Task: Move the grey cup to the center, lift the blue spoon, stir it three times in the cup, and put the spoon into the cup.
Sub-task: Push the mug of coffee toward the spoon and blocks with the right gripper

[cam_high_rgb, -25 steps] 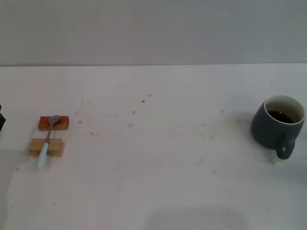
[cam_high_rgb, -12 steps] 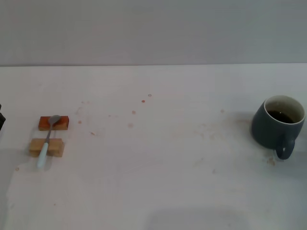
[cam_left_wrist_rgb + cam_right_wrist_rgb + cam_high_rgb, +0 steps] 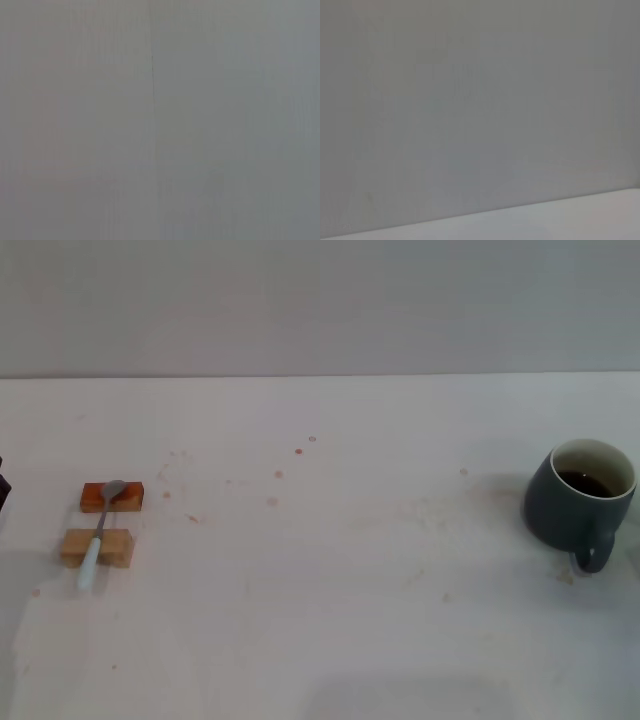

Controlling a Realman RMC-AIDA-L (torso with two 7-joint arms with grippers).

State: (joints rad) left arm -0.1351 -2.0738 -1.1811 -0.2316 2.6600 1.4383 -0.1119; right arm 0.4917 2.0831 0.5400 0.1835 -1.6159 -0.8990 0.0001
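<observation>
Head view: one grey cup [image 3: 579, 501] stands upright, far right of the two wooden blocks [image 3: 97, 547], handle toward the camera. One blue spoon [image 3: 98, 534] lies across both blocks. A dark sliver of the left gripper [image 3: 3, 486] shows just left of the blocks; its fingers cannot be told. Nothing on the table has moved since the earlier frames. The left wrist view shows only a grey wall [image 3: 160, 120], the right one also a strip of table; the right gripper is unseen.

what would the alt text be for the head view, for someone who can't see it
A grey cup of dark liquid stands at the right side of a pale table, handle toward the camera. Far left, a blue spoon lies across two small wooden blocks, bowl on the farther one. No gripper is clearly in view.
</observation>
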